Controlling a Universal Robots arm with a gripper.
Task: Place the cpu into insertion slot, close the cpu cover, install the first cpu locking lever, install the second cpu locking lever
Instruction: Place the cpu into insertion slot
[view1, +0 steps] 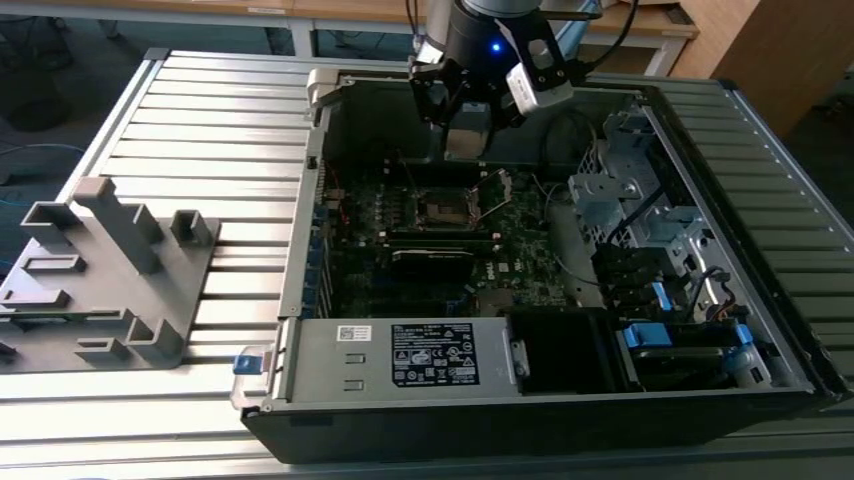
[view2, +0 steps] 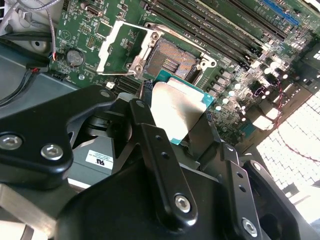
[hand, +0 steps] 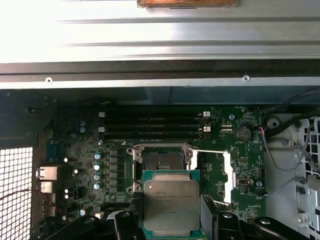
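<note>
My gripper (view1: 465, 140) hangs over the open computer case (view1: 300, 250), shut on the cpu (hand: 171, 202). The cpu is a square chip with a dull silver top and a green edge, and it is gripped by two opposite sides between the black fingers (view2: 142, 120). In the second wrist view the cpu (view2: 177, 112) floats just short of the insertion slot (view2: 172, 60), apart from it. The slot (hand: 161, 160) lies bare with its contacts showing, and in the exterior view the slot (view1: 441, 208) sits below the gripper. The cpu cover (view2: 125, 47) is swung open beside the slot. A thin locking lever (hand: 207, 150) stands raised.
Black memory slots (hand: 150, 125) run along one side of the socket. A labelled grey power-supply box (view1: 400, 355) fills the near end of the case, and the drive cage (view1: 641, 200) with cables sits at the exterior view's right. A grey fixture (view1: 107, 270) stands on the slatted table.
</note>
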